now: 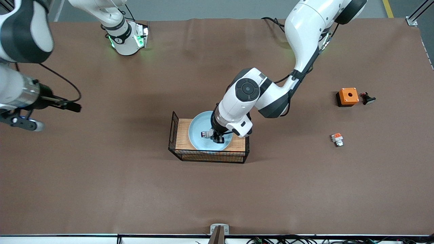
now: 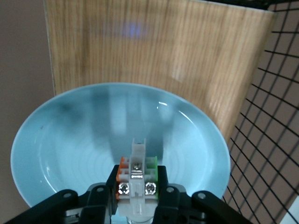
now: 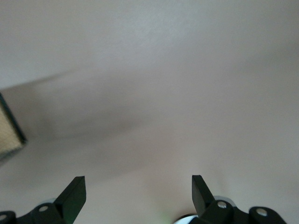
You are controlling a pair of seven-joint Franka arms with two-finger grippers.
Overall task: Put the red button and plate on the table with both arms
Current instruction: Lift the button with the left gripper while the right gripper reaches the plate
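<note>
Brown tabletop [image 1: 101, 176] carried a wire rack [image 1: 176, 150]; the left end effector [image 1: 217, 136] gripped the red button [image 1: 205, 134] over the plate [image 1: 198, 130], while the right end effector [image 3: 138, 193] moved along open.

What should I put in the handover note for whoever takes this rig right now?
Left gripper: shut on the red button, inside the plate.
Right gripper: open, moving over bare table toward the right arm's end.
Plate sits on the wire rack, mid-table.
Done: button gripped.
Left: lift the button out and set it on the table; move the plate off the rack onto the table.
</note>
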